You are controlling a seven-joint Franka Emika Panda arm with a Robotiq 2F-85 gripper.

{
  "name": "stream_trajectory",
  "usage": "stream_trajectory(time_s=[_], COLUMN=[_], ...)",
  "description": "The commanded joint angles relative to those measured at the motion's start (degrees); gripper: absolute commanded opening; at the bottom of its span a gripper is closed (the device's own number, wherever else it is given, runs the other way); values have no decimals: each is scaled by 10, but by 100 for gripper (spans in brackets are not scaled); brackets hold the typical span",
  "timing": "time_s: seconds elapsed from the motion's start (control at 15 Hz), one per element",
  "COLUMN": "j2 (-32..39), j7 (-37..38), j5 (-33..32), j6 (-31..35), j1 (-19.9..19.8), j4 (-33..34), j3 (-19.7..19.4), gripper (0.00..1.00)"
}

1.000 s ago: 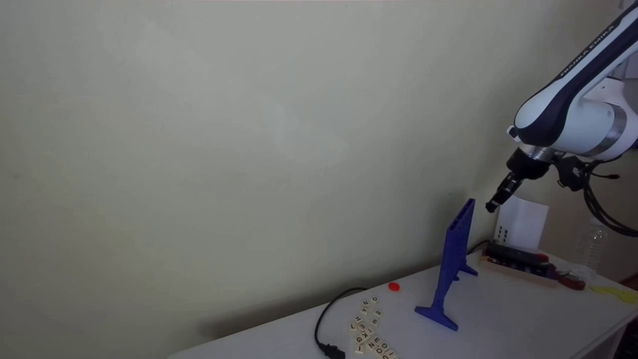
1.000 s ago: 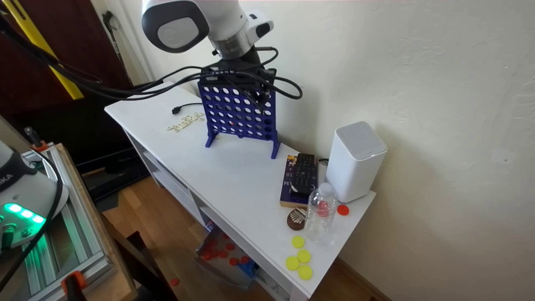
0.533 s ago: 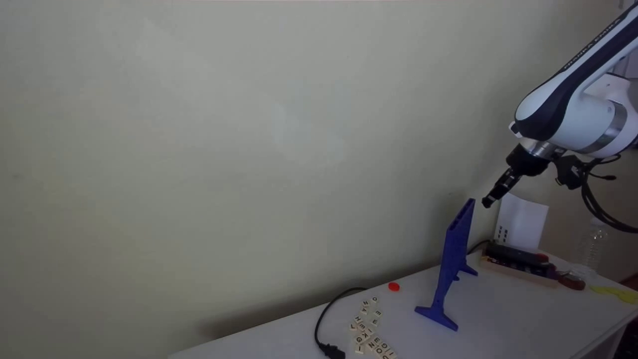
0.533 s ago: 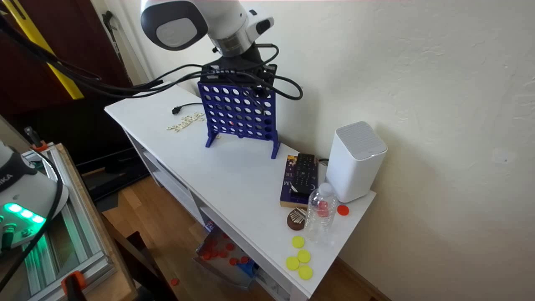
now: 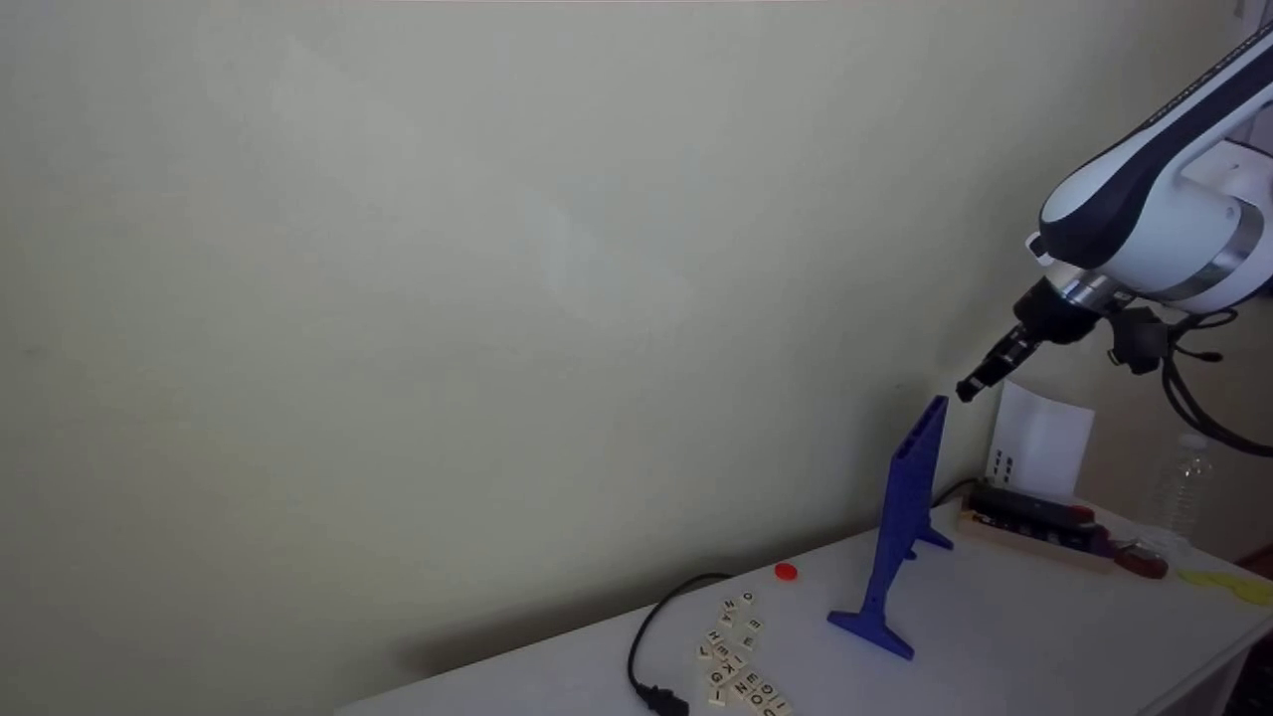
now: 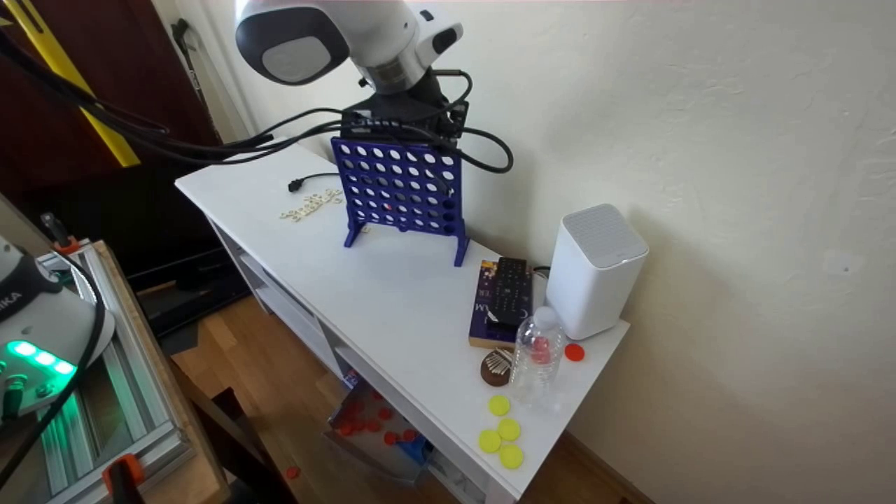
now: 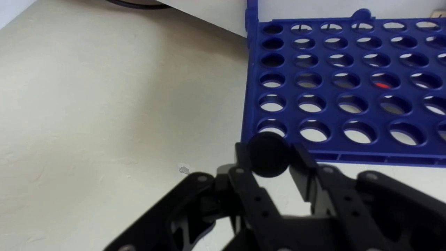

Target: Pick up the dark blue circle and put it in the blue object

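Many letter tiles (image 5: 737, 660), fingers (image 7: 301, 168) gripping dark circle (image 7: 269, 155)

A white box (image 6: 595, 276) stands at one corner of the desk (image 6: 392, 301) by the wall (image 6: 742, 210), a red disc (image 6: 575, 352) beside it. Four yellow discs (image 6: 509, 428) lie near the front corner of that end; a clear bottle (image 6: 535, 357) stands between them and the box. Near the wall edge, a black remote (image 6: 509, 290) lies on a book (image 6: 480, 308). Toward the opposite end are letter tiles (image 5: 722, 651), a black cable (image 5: 660, 699) and, by the wall edge, a red piece (image 5: 786, 572).
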Motion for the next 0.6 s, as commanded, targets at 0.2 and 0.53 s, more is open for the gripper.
stream_trajectory(time_s=[0.2, 0.53], j2=[53, 88], j7=[-32, 30], j5=[0, -101], j6=[7, 3], j1=[-76, -122], j4=[-2, -6], j3=[71, 100], gripper=[9, 9])
